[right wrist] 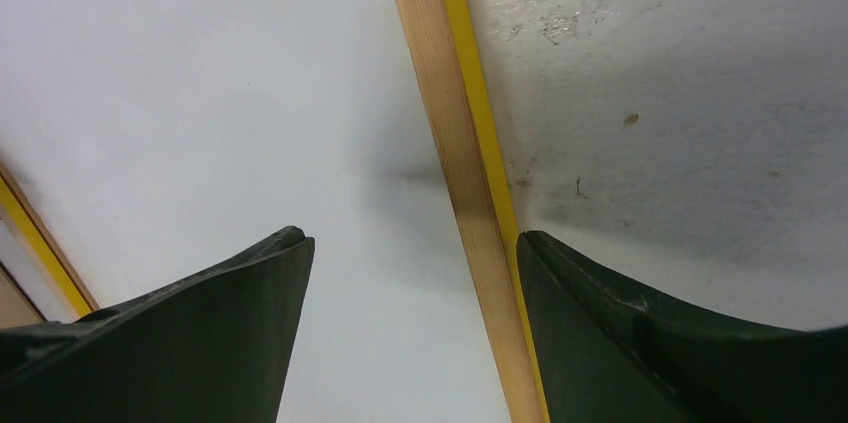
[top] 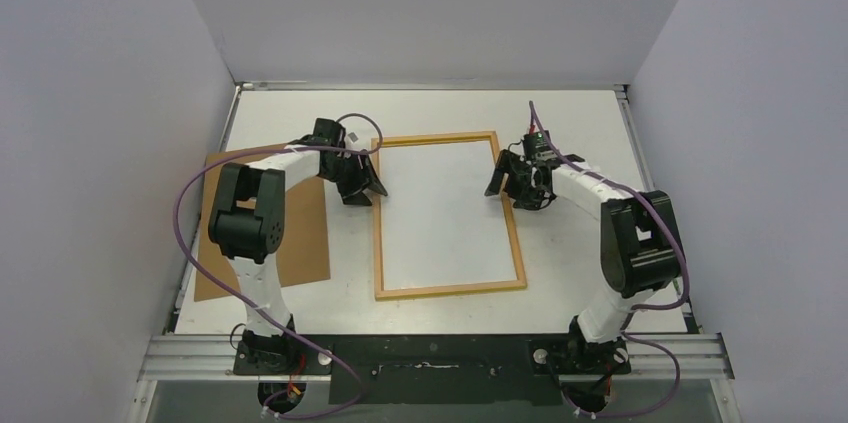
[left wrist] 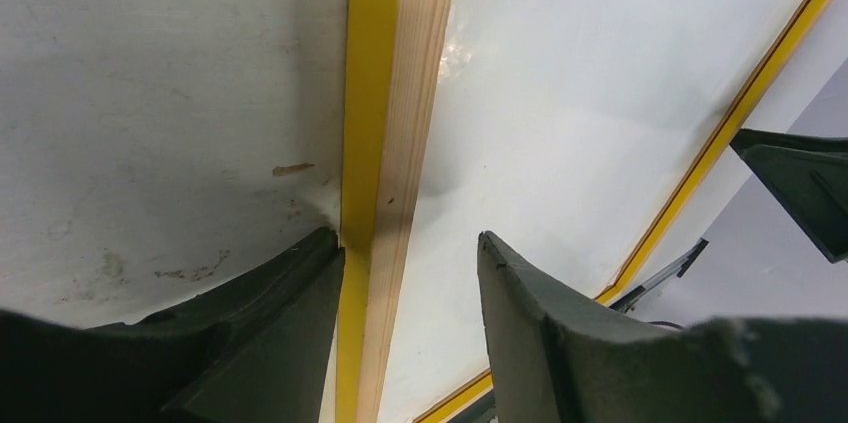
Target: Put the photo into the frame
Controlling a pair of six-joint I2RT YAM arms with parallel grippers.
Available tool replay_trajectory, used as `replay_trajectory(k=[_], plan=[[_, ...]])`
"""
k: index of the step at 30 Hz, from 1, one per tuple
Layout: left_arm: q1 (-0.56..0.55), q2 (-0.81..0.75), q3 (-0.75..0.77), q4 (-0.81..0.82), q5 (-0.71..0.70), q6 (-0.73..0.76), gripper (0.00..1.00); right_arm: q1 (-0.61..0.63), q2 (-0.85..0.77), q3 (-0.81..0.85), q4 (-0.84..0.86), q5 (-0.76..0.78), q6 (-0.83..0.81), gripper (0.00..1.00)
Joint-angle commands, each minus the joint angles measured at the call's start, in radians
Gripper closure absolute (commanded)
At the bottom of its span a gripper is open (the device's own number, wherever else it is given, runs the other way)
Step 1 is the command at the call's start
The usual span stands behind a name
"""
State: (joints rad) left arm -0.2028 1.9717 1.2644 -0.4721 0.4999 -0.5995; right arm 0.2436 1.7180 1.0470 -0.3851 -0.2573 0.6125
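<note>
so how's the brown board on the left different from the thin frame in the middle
The flat brown rectangular board is solid; the thin light-wood frame with yellow edging is an open outline around a white sheet. The board lies left, partly hidden by the left arm; the frame lies centrally. No pincer is at the board; the open left pincer and right pincer each straddle a frame rail. Both are rectangular and lie flat.

White-shelled left arm (top: 262,288) and right arm (top: 590,183), blocky black joint housings — a thin purple cable (top: 182,205) trails each — tipped with matte black wedge-shaped fingers (left wrist: 270,333).
</note>
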Motion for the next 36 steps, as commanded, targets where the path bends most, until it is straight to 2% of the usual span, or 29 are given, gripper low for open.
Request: replay_trajectory(k=[1, 3, 6, 11, 14, 17, 21, 26, 32, 36], plan=[[-0.003, -0.087, 0.032, 0.028, -0.052, 0.048, 0.46, -0.002, -0.122, 0.038, -0.033, 0.113, -0.005, 0.24], [0.006, -0.137, 0.023, -0.007, -0.127, 0.086, 0.41, -0.01, -0.171, 0.044, -0.03, 0.144, 0.007, 0.24], [0.039, -0.201, 0.002, -0.049, -0.183, 0.131, 0.38, -0.019, -0.24, 0.055, -0.014, 0.173, 0.05, 0.24], [0.129, -0.324, -0.056, -0.063, -0.269, 0.166, 0.34, -0.003, -0.248, 0.114, 0.049, 0.043, 0.103, 0.24], [0.213, -0.359, -0.057, -0.107, -0.36, 0.203, 0.25, 0.063, -0.218, 0.155, 0.074, 0.001, 0.138, 0.24], [0.253, -0.375, -0.038, -0.149, -0.582, 0.256, 0.11, 0.175, -0.179, 0.19, 0.117, 0.014, 0.169, 0.24], [0.272, -0.368, -0.033, -0.154, -0.766, 0.269, 0.06, 0.315, -0.081, 0.251, 0.177, 0.024, 0.274, 0.24], [0.359, -0.295, -0.043, -0.157, -0.752, 0.208, 0.12, 0.426, 0.06, 0.322, 0.255, -0.001, 0.406, 0.25], [0.411, -0.255, -0.1, -0.106, -0.57, 0.217, 0.14, 0.531, 0.167, 0.391, 0.316, -0.019, 0.451, 0.25], [0.401, -0.225, -0.154, -0.115, -0.447, 0.204, 0.21, 0.568, 0.228, 0.435, 0.323, -0.047, 0.464, 0.25]])
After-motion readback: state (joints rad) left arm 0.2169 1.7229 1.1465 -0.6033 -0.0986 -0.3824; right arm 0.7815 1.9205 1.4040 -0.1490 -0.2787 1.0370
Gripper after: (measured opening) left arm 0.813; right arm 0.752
